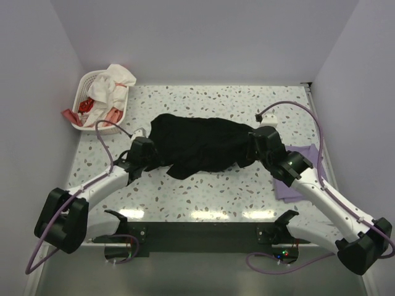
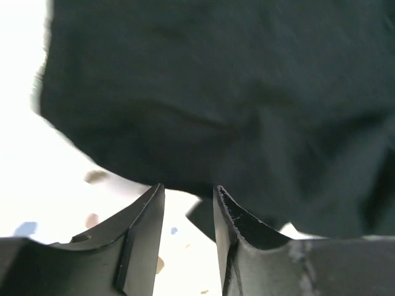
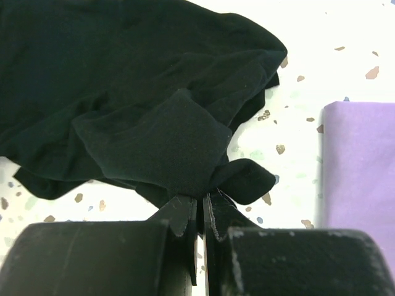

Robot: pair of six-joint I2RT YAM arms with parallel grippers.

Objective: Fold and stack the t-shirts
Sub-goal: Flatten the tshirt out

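Presently, right gripper (image 3: 201, 206) pinches black tee (image 3: 142, 123) bunched mid-tabletop (image 1: 203, 191); left gripper (image 2: 189, 191) part-open, empty; lavender tee (image 3: 361, 172) at right edge.

A robotics lab booth is suggested by plain pale walls (image 1: 203, 37) enclosing a speckled table (image 1: 203, 191) fitted with cabled arms (image 1: 105, 182).

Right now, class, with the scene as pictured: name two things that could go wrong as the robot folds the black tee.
1. Only the right fingers pinch the black tee; the left fingers stand apart, holding nothing. A pull now would likely drag and bunch it lopsidedly.
2. The folded lavender tee lies close by the right arm; a sweep could muss it.
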